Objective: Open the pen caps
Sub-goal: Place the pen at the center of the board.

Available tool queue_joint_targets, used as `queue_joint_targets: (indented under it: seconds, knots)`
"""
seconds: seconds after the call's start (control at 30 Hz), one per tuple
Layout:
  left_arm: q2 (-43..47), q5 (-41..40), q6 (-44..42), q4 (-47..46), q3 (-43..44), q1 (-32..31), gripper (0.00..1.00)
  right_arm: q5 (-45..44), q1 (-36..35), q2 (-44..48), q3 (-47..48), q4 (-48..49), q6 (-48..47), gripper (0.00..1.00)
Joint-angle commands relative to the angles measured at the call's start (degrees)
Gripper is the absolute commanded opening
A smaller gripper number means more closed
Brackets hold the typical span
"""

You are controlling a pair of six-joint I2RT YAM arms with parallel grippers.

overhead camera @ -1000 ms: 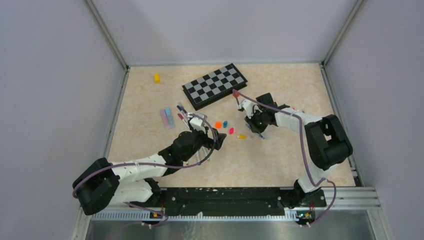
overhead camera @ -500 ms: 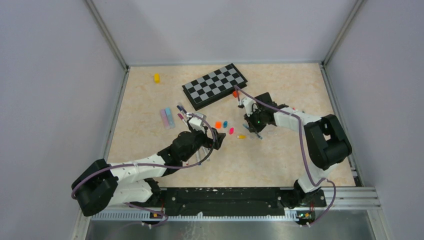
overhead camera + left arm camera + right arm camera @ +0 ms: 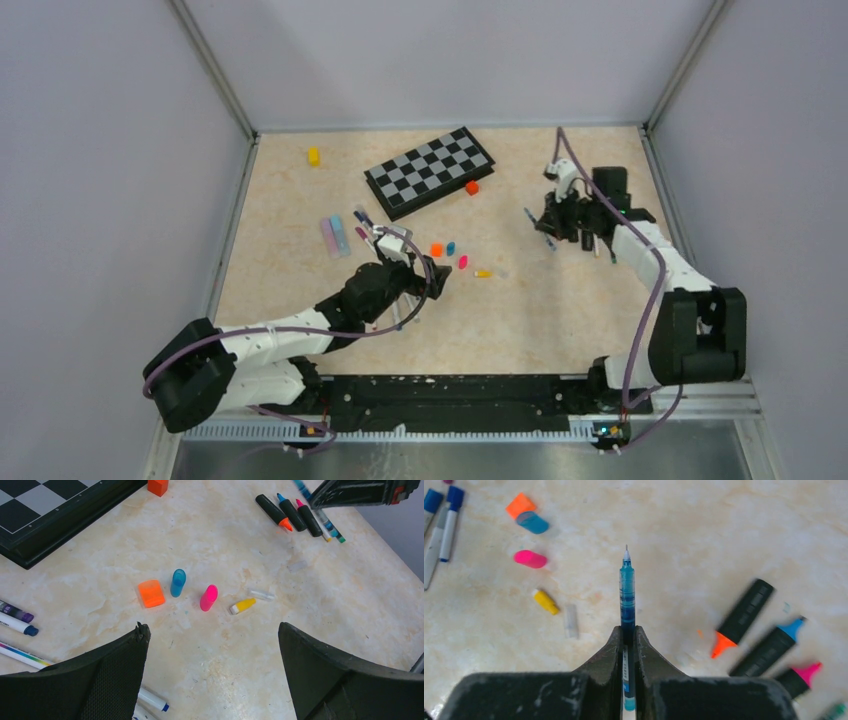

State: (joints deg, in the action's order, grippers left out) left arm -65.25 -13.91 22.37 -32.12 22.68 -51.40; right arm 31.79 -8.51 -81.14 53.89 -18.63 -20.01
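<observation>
Step in hand: my right gripper (image 3: 627,632) is clamped on a thin blue pen (image 3: 627,587) whose bare needle tip points away from me, so I judge this one opened and on its way to be laid down.
Right jaws: pressed together on the barrel, pen held above the table (image 3: 704,545), not touching it.
Left jaws: my left gripper (image 3: 212,630) stands wide apart and holds nothing, hovering over the loose caps.
Next move: lower the blue pen beside the highlighters without rolling them, part the right jaws, then fetch a capped pen from the left group; pulling a cap calls for both grippers, one on the barrel and one on the cap.
Loose caps: five in the left wrist view, close together: orange cap (image 3: 151,593), blue cap (image 3: 178,583), pink cap (image 3: 208,598), yellow cap (image 3: 243,605), clear cap (image 3: 261,594).
Highlighters: three black ones, side by side, all uncapped: orange tip (image 3: 744,615), blue tip (image 3: 774,647), pink tip (image 3: 801,677).
Thin pens by the left arm: at least four show (image 3: 17,625), some capped; others may be hidden under my fingers.
Not mine to open: one chessboard (image 3: 430,170), one orange block (image 3: 472,187), one yellow block (image 3: 313,156).
</observation>
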Motion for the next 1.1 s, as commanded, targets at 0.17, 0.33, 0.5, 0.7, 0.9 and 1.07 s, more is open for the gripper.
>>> queue_joint_targets:
  seconds: [0.17, 0.33, 0.5, 0.7, 0.9, 1.07]
  knots:
    - [2.6, 0.0, -0.9, -3.3, -1.0, 0.2, 0.99, 0.8, 22.0, 3.8, -1.5, 2.1, -2.0, 0.0]
    - [4.5, -0.3, -1.1, -3.1, -2.1, 0.2, 0.99, -6.3, 25.8, 0.2, -0.6, 3.0, -1.7, 0.0]
    - [5.6, -0.6, -1.3, -3.0, -2.9, 0.2, 0.99, -11.6, 26.2, -4.6, 0.4, 3.5, -0.7, 0.0]
    - [6.3, -0.9, -1.6, -2.8, -3.0, 0.2, 0.99, -15.4, 26.2, -10.8, 2.1, 2.1, 0.1, 0.0]
    - [6.3, -0.9, -1.8, -2.6, -2.8, 0.2, 0.99, -16.4, 26.2, -13.3, 2.7, 2.0, 1.3, 0.0]
    - [6.4, -0.9, -1.9, -2.4, -2.6, 0.2, 0.99, -16.2, 26.2, -14.5, 3.0, 1.4, 1.6, 0.12]
